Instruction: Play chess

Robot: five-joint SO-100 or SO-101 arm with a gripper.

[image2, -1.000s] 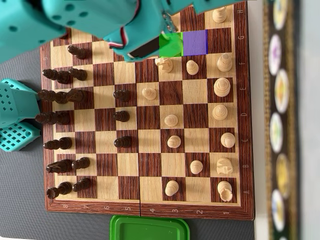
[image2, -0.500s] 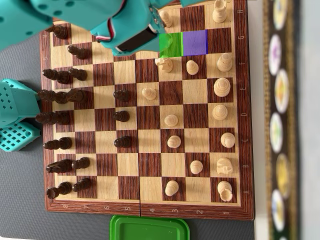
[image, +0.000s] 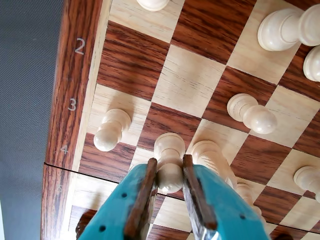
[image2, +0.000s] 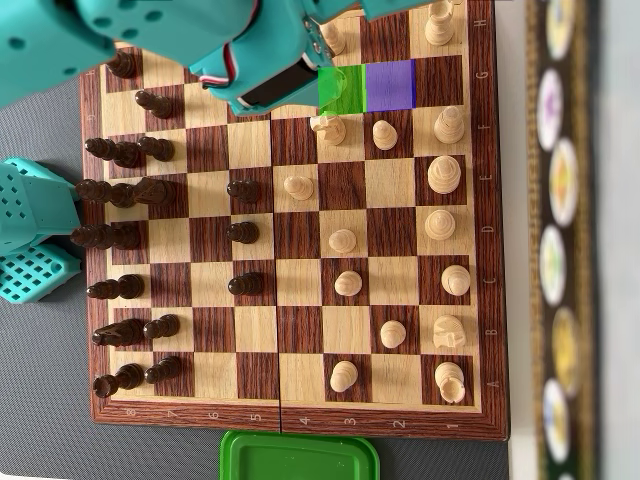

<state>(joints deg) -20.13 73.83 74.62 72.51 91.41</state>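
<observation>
In the wrist view my gripper (image: 169,169) is shut on a light wooden pawn (image: 169,150), its brown pads (image: 147,185) pressing the pawn's head from both sides. The pawn's foot is over the seam between a dark and a light square near the chessboard's numbered rim (image: 72,75). A taller light piece (image: 212,156) stands just behind my right finger. Another light pawn (image: 110,129) sits beside the rim. In the overhead view the teal arm (image2: 240,50) covers the gripper and the held pawn, next to a green-tinted square (image2: 343,88) and a purple-tinted one (image2: 390,85).
Dark pieces (image2: 125,190) crowd the left files of the board (image2: 300,420), with three dark pawns (image2: 243,233) advanced. Light pieces (image2: 440,225) fill the right side. A green container (image2: 300,458) lies below the board, the teal arm base (image2: 30,230) at the left.
The arm has shifted up and left in the overhead view, uncovering the light pawn at the top edge and a dark piece at the top left. No board piece has moved.
</observation>
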